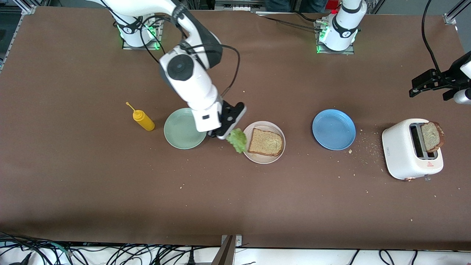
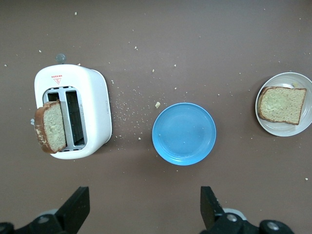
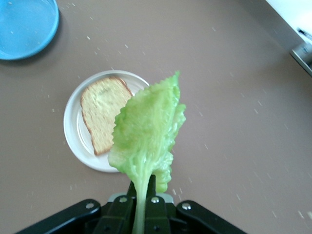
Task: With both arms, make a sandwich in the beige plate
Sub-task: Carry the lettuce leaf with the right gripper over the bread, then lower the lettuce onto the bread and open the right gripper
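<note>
Over the beige plate's [image 1: 264,157] rim, our right end effector [image 1: 225,134] pinches the lettuce leaf [image 1: 237,140]; next we centre it on the bread slice [image 1: 265,142]. Our left end effector [image 1: 428,85] waits wide open above the toaster [image 1: 408,151].

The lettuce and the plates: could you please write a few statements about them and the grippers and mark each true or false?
1. The right gripper is shut on the lettuce leaf. True.
2. The beige plate holds two bread slices. False: it holds one bread slice.
3. The blue plate holds lettuce. False: nothing lies on it.
4. A second slice stands in the toaster. True.
5. The left gripper is open, holding nothing. True.
</note>
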You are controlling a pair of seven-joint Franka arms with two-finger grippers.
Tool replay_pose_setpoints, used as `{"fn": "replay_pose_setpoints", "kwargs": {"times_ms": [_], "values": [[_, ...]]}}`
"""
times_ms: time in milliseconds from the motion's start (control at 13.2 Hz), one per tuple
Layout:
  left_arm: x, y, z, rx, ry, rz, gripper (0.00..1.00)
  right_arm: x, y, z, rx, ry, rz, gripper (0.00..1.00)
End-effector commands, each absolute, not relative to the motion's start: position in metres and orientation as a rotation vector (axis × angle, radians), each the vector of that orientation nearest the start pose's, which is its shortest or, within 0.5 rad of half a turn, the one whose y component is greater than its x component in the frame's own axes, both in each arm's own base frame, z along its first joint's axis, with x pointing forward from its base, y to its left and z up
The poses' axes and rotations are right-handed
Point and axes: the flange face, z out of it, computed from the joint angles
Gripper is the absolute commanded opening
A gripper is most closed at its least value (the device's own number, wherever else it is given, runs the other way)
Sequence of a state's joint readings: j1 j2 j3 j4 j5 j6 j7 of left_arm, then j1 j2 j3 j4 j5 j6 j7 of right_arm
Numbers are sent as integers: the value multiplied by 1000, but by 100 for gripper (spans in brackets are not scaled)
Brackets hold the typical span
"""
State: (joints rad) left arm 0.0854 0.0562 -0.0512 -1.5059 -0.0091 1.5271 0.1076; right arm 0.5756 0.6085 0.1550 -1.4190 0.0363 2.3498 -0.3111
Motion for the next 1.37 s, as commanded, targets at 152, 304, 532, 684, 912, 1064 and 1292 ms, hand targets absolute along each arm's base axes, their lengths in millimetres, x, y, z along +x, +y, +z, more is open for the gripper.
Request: {"fn": "replay_pose_setpoints", "kwargs": {"times_ms": [152,304,532,684,912,1064,1292], "values": [[566,27,625,-3154,122,37,100,558,539,318,-2478,-1546,-724,0],[566,27,625,-3154,121,37,100,551,551,293,-2424,-1546,-801,0],[566,27,625,-3156,122,37,100,537,566,238,-2292,-1584,-976,0],[565,27,625,-3156,122,37,100,536,564,217,-2235,-1664,-1019,0],[565,28,626,-3156,122,34,100,544,554,211,-2168,-1850,-1048,0],[566,28,624,-3156,122,41,100,545,554,212,-2161,-1871,-1050,0],[565,29,623,-3156,122,46,100,543,555,208,-2159,-1936,-1061,0]]}}
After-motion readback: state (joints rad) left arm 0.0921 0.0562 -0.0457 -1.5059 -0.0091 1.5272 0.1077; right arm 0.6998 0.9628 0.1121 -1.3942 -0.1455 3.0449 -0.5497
